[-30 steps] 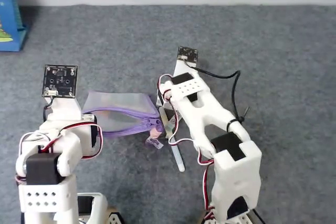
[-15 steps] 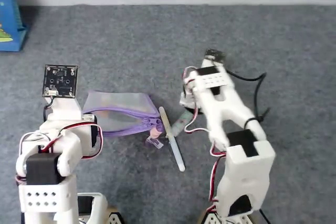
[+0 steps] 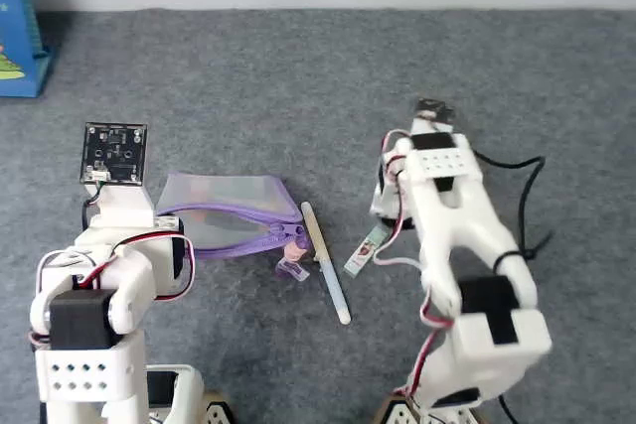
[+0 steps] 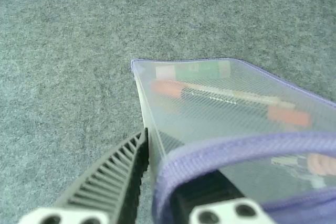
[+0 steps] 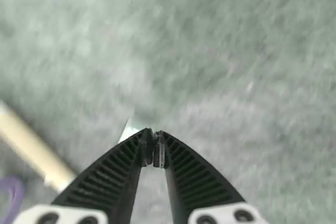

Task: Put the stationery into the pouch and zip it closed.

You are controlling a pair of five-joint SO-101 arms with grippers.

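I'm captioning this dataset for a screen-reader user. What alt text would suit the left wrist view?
The left end effector grips the purple-trimmed rim of a translucent pouch that lies on grey carpet. Through the pouch's ribbed wall, a long pen with orange ends and other stationery can be seen inside.
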